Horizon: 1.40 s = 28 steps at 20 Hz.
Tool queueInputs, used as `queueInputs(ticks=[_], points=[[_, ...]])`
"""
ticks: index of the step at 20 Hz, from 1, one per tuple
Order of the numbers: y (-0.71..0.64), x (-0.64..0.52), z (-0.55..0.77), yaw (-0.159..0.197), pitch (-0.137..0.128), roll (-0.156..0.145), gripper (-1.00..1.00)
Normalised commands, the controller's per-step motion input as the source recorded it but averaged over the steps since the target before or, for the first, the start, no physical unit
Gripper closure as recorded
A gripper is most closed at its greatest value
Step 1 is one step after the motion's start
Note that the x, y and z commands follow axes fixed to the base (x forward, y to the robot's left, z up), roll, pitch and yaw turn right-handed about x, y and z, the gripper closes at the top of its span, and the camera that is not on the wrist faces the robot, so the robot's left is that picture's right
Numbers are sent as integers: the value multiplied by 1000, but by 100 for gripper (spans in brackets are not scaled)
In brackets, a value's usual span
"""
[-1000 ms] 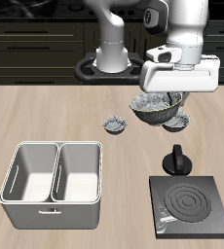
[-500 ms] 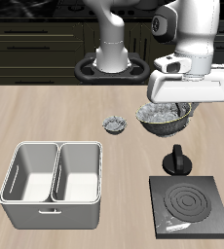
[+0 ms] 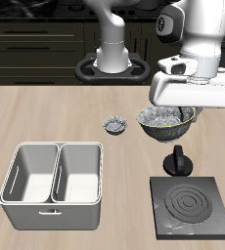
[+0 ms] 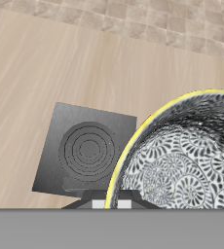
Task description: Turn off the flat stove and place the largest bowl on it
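three bowls: largest bowl (image 3: 165, 119) held aloft, small bowl and tiny bowl (image 3: 113, 125) on table; one flat stove (image 3: 191, 208).

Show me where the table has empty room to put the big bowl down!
The flat stove has nothing on its dark rings. Bare wood lies between the grey double tub and the stove, and behind the tub. It is crowded farther back, where the tiny bowl, the small bowl, the knob and the gripper carrying the largest bowl bunch together.

The flat stove (image 3: 191, 206) is dark grey with dark concentric rings; the largest bowl (image 4: 187, 151) shows grey-white speckling inside and a yellowish rim.
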Motion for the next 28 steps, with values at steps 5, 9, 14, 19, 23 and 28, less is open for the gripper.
queueInputs(ticks=[5, 9, 14, 19, 23, 28], points=[[-31, 196, -115, -22, 30, -28, 100], [60, 217, -209, -10, 32, 0, 100], [156, 95, -206, 14, 19, 26, 100], [70, 167, -285, 9, 29, 7, 100], [28, 195, -301, -12, 41, -10, 100], [70, 90, -359, 1, 43, 13, 100]])
